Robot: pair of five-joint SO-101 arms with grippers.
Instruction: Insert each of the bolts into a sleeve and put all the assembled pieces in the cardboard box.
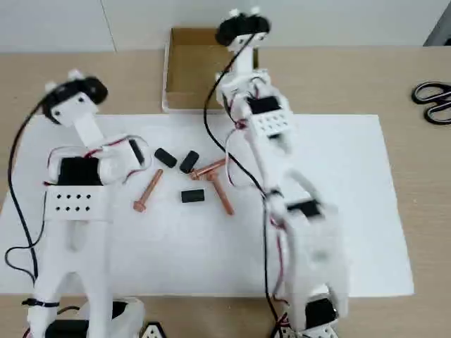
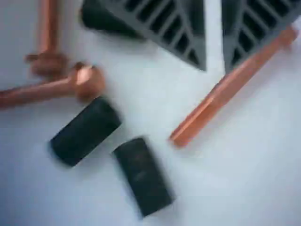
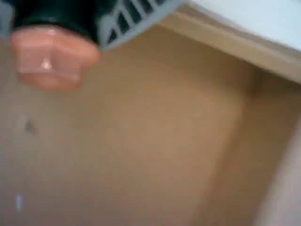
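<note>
Closest in, a copper bolt head (image 3: pixel 47 56) pokes out of a black sleeve (image 3: pixel 47 14). My right tool (image 3: pixel 80 21) is clenched on this assembled piece. Directly beneath the tool lies the floor of the cardboard box (image 3: pixel 155 141), with a box wall rising off to one side. I judge this to be the drop-off step. The next move calls for loosening the grip so the piece falls inside, keeping the tool within the walls as it lets go.

My left tool (image 2: pixel 214 61) hangs released, jaws apart, low over the white sheet (image 2: pixel 244 188) on the counter. A loose bolt (image 2: pixel 221 94) lies just below it, its shaft running under one finger, not gripped. Near its plain end lie a near sleeve (image 2: pixel 84 131) and a second sleeve (image 2: pixel 141 175), close together. A third sleeve (image 2: pixel 96 19) sits half hidden under the other finger. Farther off lie two more bolts (image 2: pixel 44 92), their heads close together.

By my reckoning three bolts and three sleeves are not yet joined. Once the box drop is done, the left tool needs to close squarely on the bolt beneath it.
</note>
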